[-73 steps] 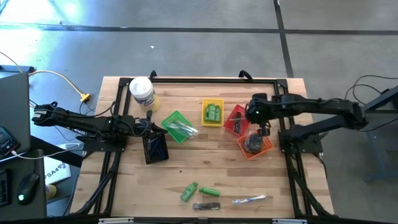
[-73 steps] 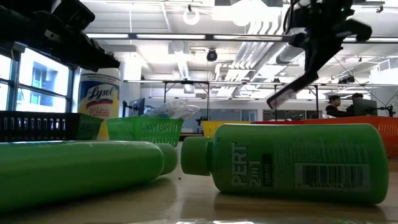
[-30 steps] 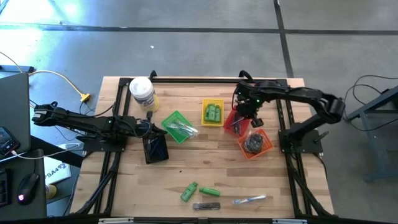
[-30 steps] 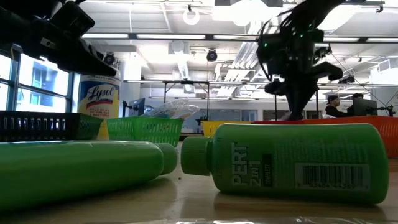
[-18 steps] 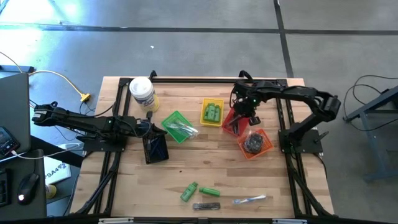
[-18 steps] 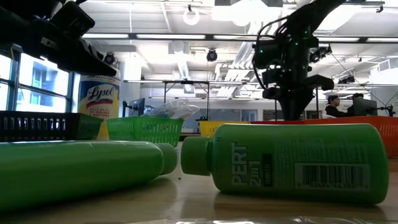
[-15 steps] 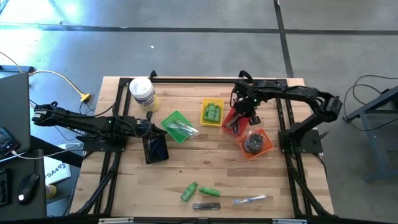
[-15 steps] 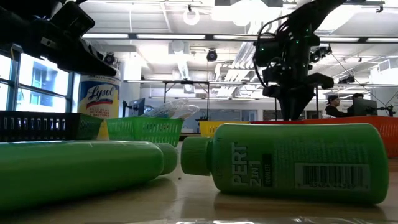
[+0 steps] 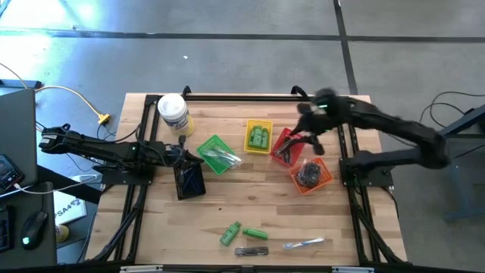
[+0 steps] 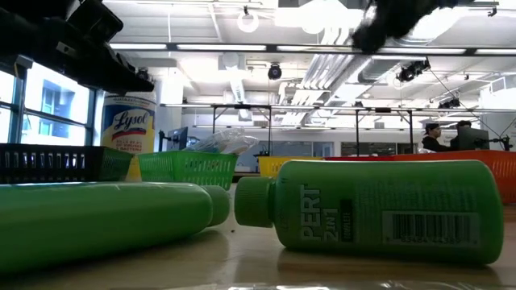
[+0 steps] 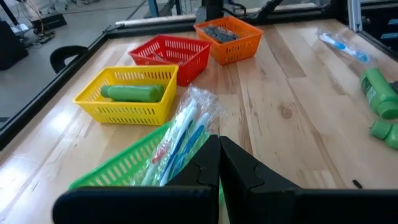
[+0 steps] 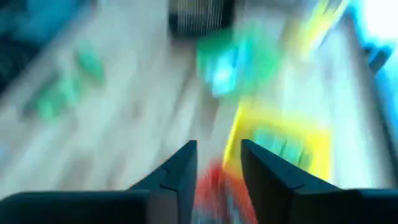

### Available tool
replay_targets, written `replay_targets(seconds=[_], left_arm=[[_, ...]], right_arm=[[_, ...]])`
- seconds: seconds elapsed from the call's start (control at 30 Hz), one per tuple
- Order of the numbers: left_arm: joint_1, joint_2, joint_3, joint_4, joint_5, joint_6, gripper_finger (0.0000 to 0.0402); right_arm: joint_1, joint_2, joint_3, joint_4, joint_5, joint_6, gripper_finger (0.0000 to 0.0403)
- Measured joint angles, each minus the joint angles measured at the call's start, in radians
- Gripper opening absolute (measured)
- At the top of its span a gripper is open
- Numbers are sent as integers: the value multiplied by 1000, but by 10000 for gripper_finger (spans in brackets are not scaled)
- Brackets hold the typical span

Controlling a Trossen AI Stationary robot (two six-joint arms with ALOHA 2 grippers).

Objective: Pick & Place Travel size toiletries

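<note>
A: What is lying closest to the table's front edge?

B: Four toiletries are waiting there, unsorted: two green bottles (image 10: pixel 379 211) on their sides, almost end to end, with a dark stick (image 9: pixel 250 251) and a clear-wrapped piece (image 9: pixel 303 243) just beside them.

A: Are the bottles going to be trouble?

B: I am thinking so. They are round, so a finger nudging one could send it rolling into the other or off the edge. The wrapped piece is lying flat and looks slippery; the fingers could be scraping wood instead of catching it.

A: And further back?

B: The left gripper (image 11: pixel 219 146) is resting over the green basket (image 9: pixel 208 145) with its fingers pressed together, holding nothing. Beyond it, the yellow basket (image 11: pixel 124 111) is holding green bottles, and the red basket (image 11: pixel 186 62) and orange basket (image 11: pixel 233 45) are sitting side by side, the orange one carrying dark discs (image 9: pixel 308 174).

A: Where is the right gripper (image 12: pixel 217 162) working?

B: It is swinging above the red basket, blurred, fingers spread apart with nothing between them.

A: The danger there?

B: Judging by the blur, it is travelling fast. A low finger could be hooking a mesh rim and dragging or tipping a basket, spilling what is sorted. The white-lidded jar (image 9: pixel 173 112) at the far corner is standing well clear.
</note>
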Motion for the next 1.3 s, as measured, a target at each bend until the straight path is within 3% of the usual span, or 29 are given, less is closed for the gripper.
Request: replay_targets(seconds=[0.3, 0.53, 0.63, 0.93, 1.13, 1.3], left_arm=[[0, 0, 0, 12, -47, -30, 0], [0, 0, 0, 18, -125, -55, 0], [0, -1, 0, 34, -138, -55, 0], [0, -1, 0, 51, -137, -85, 0], [0, -1, 0, 45, -230, -84, 0], [0, -1, 0, 44, -247, -77, 0]], right_arm=[[104, -422, -43, 251, -34, 421, 14], [175, -704, -343, 642, 74, 743, 3], [192, -808, -481, 674, 138, 773, 3], [205, -950, -725, 755, 222, 779, 3], [207, -951, -806, 791, 213, 804, 3], [260, -943, -855, 847, 188, 847, 3]])
